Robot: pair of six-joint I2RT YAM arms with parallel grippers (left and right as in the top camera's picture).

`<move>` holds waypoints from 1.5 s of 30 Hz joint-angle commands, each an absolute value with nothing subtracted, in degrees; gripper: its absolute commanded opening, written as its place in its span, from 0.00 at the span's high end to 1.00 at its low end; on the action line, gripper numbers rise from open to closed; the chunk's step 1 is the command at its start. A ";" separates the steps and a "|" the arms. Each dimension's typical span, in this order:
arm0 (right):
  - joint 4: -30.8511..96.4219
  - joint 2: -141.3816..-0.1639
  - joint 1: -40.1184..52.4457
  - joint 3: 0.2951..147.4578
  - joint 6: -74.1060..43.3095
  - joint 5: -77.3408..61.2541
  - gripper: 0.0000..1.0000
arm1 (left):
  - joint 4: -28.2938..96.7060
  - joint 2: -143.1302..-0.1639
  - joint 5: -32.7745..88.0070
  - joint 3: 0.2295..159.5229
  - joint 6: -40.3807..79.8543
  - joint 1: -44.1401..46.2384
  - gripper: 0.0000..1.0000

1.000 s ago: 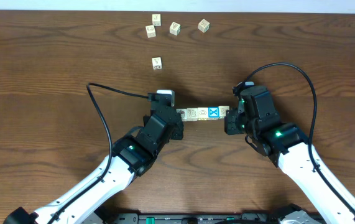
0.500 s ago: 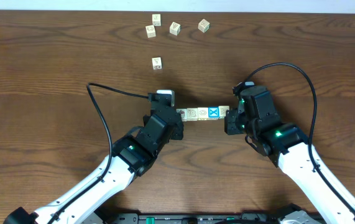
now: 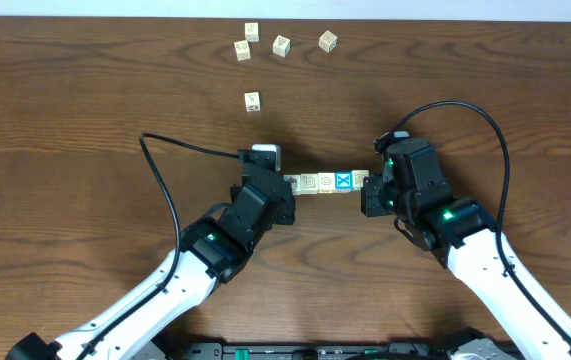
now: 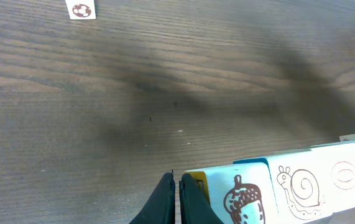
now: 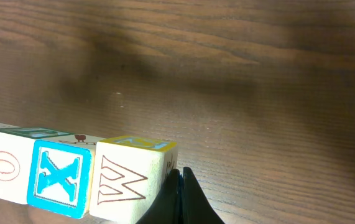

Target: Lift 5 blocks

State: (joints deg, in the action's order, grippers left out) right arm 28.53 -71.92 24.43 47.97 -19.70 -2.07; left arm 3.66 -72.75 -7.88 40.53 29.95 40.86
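You are at the squeeze-and-raise step. The five blocks [image 3: 327, 182] sit end to end in one row at the middle of the bench [image 3: 85, 120], clamped lengthwise between your two arms. To do this well, push inward equally from both sides and straight along the line of the row, so that no middle block buckles up or out. Raise both arms level and at the same pace. Any tilt, or one side running faster, would likely open a gap and drop the row. From these views I cannot tell whether the row is already clear of the wood.

The left end effector [image 4: 177, 182] has its fingers pressed together with nothing between them. The closed tips butt against the yellow-edged left end of the acorn block [image 4: 244, 198], with the snail block [image 4: 298, 185] next along. The right end effector [image 5: 180, 175] is likewise pinched shut on nothing. Its tips touch the right face of the W block [image 5: 130, 179], which sits beside the blue X block [image 5: 59, 177]. Each contact is only a narrow tip on an end face, so I judge the hold thin. Favour a slow lift over a quick one.

The loose cubes [image 3: 281, 45] at the far edge are well apart from the row, so leave them.
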 commanded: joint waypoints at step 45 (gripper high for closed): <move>27.49 -71.11 29.15 50.37 -18.85 -16.27 0.99 | 1.50 -71.79 3.90 44.82 30.26 42.83 0.93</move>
State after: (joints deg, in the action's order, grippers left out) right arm 28.58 -71.92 24.95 47.97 -19.70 -1.30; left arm 3.68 -72.75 -7.81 40.53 29.95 40.80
